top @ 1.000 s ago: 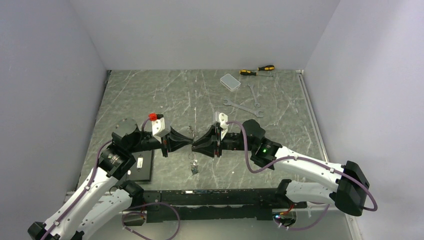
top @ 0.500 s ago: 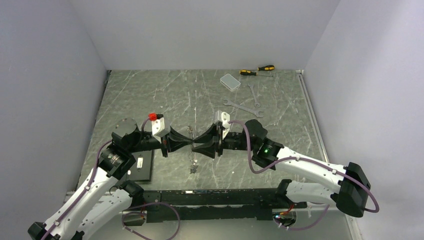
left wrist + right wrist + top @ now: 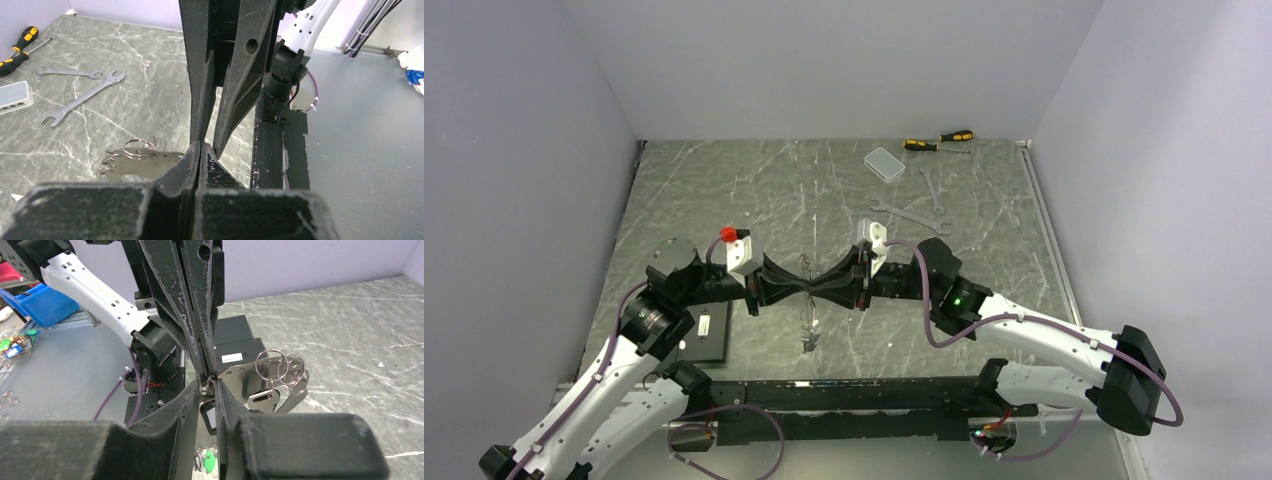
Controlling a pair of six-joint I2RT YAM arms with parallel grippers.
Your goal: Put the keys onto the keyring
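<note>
Above the bench [image 3: 724, 190], the left pincer [image 3: 200, 150] is pinching shut on the keyring [image 3: 272, 365], keys [image 3: 809, 338] dangling beneath. The right pincer [image 3: 207, 387] is meeting it tip to tip, jaws narrowly parted around a black-headed key [image 3: 208, 416]; grip unclear.

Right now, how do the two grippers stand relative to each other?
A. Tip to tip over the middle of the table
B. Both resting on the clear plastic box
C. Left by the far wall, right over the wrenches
A. In the top view the left gripper and the right gripper point at each other and meet tip to tip over the middle of the table.
</note>
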